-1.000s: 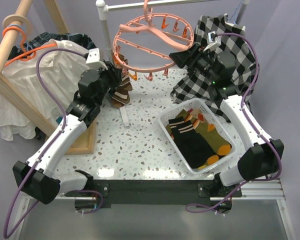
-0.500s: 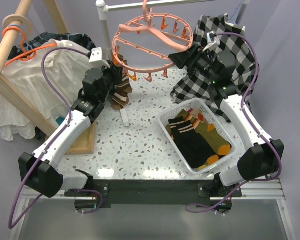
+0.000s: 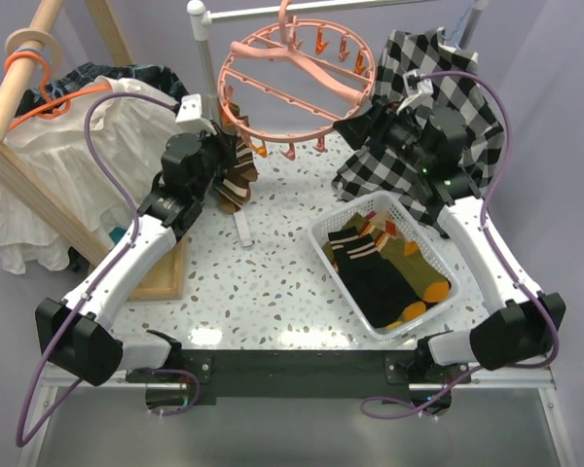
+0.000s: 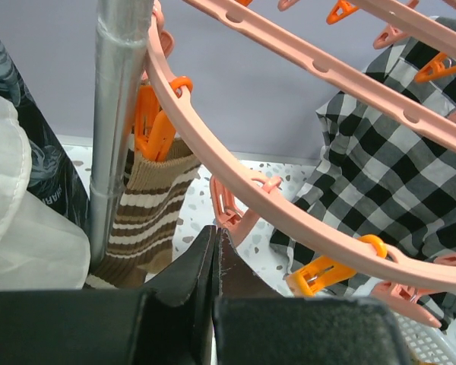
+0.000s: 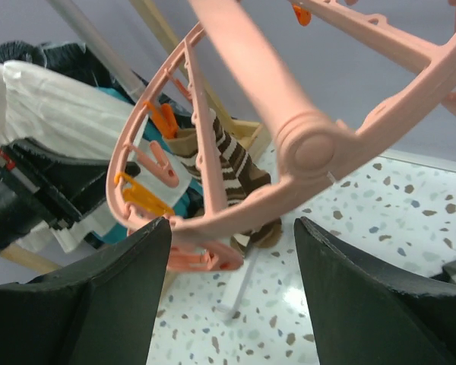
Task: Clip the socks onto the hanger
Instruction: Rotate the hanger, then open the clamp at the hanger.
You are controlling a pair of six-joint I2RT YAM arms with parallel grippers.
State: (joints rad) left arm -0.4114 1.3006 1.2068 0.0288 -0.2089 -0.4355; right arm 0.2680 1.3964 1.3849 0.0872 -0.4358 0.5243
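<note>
"Socks first. Where are they?" asks Mia.

"Start far left of the hanger [image 3: 297, 83]," says Ben. "A white blouse [image 3: 68, 165] hangs there, out of the way. Closer in, one brown striped sock [image 3: 236, 180] hangs from an orange clip [image 4: 156, 129] on the hanger's left rim, long way down, beside a metal pole [image 4: 121, 114]. The left gripper [image 4: 215, 243] sits just under that rim, pinched tight with nothing in it."

"And on the right?"

"The right gripper [image 5: 232, 228] is at the hanger's right side, jaws wide, with the rim just beyond them. It does not seem to squeeze it. The other socks [image 3: 384, 268] lie in a white basket [image 3: 323, 238], below and right of the hanger. Their long way runs from far-left to near-right."

"Which arm should fetch one?"

"Likely the right arm, because the basket is much nearer to it. The checked shirt [image 3: 438, 88] hangs just right of the hanger and could brush that arm."
</note>
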